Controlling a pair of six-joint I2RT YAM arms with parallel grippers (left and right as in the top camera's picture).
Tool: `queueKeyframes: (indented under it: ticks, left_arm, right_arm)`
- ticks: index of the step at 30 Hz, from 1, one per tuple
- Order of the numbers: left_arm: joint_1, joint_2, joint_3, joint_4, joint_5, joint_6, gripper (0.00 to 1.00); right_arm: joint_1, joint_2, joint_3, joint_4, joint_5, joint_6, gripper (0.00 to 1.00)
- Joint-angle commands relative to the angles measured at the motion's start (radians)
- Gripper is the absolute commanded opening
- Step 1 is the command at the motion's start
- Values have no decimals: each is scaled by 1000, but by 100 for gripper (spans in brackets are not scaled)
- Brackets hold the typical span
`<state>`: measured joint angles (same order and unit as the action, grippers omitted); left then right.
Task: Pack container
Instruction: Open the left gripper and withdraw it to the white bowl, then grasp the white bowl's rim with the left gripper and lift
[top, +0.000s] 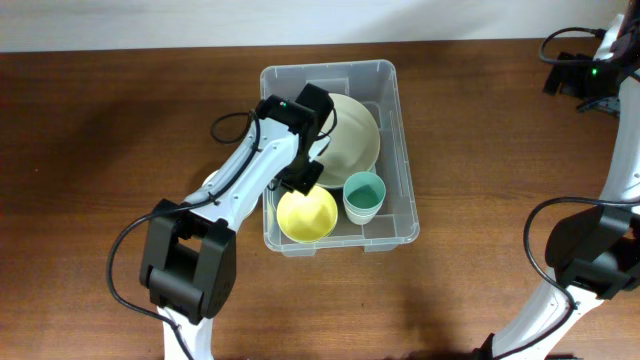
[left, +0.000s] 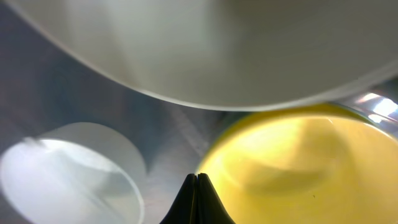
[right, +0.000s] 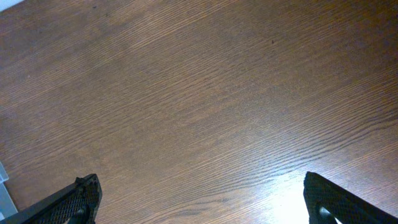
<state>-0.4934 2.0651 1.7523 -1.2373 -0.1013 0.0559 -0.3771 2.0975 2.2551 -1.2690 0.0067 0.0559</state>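
The clear plastic container (top: 402, 140) stands in the middle of the wooden table. Inside it lie a large pale bowl (top: 352, 130), a yellow bowl (top: 307, 215) and a teal cup (top: 364, 196). My left gripper (top: 303, 182) reaches down into the container and is shut on the rim of the yellow bowl. In the left wrist view its tips (left: 197, 182) sit at the rim of the yellow bowl (left: 298, 168), under the pale bowl (left: 217, 50). My right gripper (right: 202, 199) is open over bare wood, far to the right of the container.
A blurred pale round cup shape (left: 68, 177) lies left of the left fingertips. The right arm (top: 620, 160) runs along the table's right edge, with cables at the far right corner (top: 560, 50). Dark wood surrounds the container.
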Motion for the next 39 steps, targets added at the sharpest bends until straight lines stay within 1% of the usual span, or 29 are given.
queueKeyframes:
  ticks: [1, 3, 6, 11, 15, 19, 20, 21, 22, 23, 24, 26, 30, 35, 37, 39]
  left_arm:
    - [-1, 4, 19, 11, -76, -31, 0]
    - [-1, 4, 33, 10, -76, -46, 0]
    - [1, 3, 80, 10, -76, -101, 0]
    - [32, 3, 243, 1, -76, -176, 0]
    - [93, 3, 404, -50, -76, -270, 1]
    - [188, 3, 494, -162, -75, -343, 6]
    - [214, 3, 503, -198, -74, -355, 12]
    - [237, 3, 506, -226, -67, -356, 28]
    - [269, 3, 506, -266, -45, -355, 53]
    - [297, 3, 506, -297, -21, -355, 75]
    - [327, 3, 506, -325, 6, -354, 83]
    - [385, 3, 505, -373, 45, -346, 84]
    - [483, 3, 505, -429, 91, -273, 84]
    - [546, 3, 461, -413, 242, -84, 84]
    - [551, 3, 423, -396, 273, -42, 84]
    - [550, 3, 369, -372, 275, -35, 83]
  right_arm:
    - [0, -14, 15, 0, -2, 8, 99]
    - [0, -14, 15, 0, -2, 8, 99]
    - [0, -14, 15, 0, -2, 8, 99]
    - [0, -14, 15, 0, -2, 8, 99]
    - [0, -14, 15, 0, -2, 8, 99]
    - [0, -14, 15, 0, -2, 8, 99]
    - [0, -14, 15, 0, -2, 8, 99]
    - [0, -14, 15, 0, -2, 8, 99]
    - [0, -14, 15, 0, -2, 8, 99]
    - [0, -14, 15, 0, -2, 8, 99]
    - [0, -14, 15, 0, -2, 8, 99]
    - [0, -14, 15, 0, -2, 8, 99]
    - [0, -14, 15, 0, -2, 8, 99]
    - [0, -14, 15, 0, -2, 8, 99]
    - [0, -14, 15, 0, -2, 8, 99]
    - [0, -14, 15, 0, -2, 8, 99]
